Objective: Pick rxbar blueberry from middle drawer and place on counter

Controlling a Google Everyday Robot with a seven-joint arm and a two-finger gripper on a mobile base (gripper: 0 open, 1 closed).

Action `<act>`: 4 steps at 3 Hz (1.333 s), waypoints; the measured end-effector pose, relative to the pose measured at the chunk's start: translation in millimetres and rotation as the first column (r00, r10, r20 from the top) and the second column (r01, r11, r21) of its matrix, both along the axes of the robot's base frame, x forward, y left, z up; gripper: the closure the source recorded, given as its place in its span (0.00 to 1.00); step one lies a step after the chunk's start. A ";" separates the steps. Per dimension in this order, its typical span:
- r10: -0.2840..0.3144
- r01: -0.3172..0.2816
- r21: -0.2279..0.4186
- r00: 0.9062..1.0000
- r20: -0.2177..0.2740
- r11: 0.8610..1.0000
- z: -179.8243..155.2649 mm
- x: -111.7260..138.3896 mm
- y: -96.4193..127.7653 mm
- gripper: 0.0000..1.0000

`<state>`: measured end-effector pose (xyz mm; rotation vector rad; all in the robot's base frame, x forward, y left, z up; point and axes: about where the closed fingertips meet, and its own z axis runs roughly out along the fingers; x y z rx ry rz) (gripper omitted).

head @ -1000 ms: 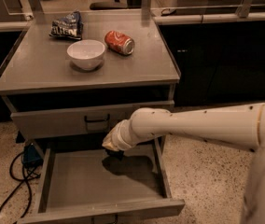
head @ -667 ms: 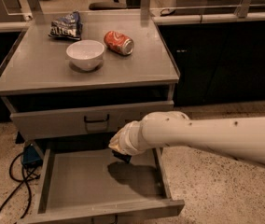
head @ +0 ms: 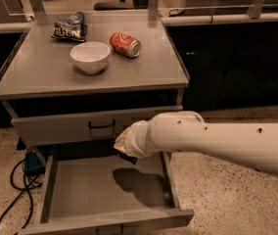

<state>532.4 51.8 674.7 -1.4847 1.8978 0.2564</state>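
The middle drawer (head: 104, 190) is pulled open at the bottom, and the part of its grey floor that shows is bare. My white arm reaches in from the right. My gripper (head: 125, 153) is at the arm's end, mostly hidden behind the wrist, above the drawer's back right part and just below the upper drawer front. A small dark shape shows under the wrist; I cannot tell what it is. The rxbar blueberry is not plainly visible. The counter (head: 144, 75) is the grey cabinet top above.
On the counter stand a white bowl (head: 90, 57), a red soda can (head: 125, 44) on its side and a blue chip bag (head: 70, 27) at the back left. The shut upper drawer front (head: 70, 126) has a black handle. Black cables (head: 11, 180) lie on the floor at left.
The arm has risen a little and the forearm now fills less of the right side. The wrist end stays over the drawer's back right part.
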 end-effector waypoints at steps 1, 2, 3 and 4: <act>0.016 -0.016 -0.006 1.000 0.011 1.000 9.1 5.5 6.9 1.00; 0.062 -0.058 -0.049 0.994 0.091 0.997 68.2 14.8 25.5 1.00; 0.111 -0.080 -0.135 0.964 0.241 0.988 173.9 7.5 46.7 1.00; 0.114 -0.059 -0.181 0.944 0.310 0.982 208.7 1.2 38.1 1.00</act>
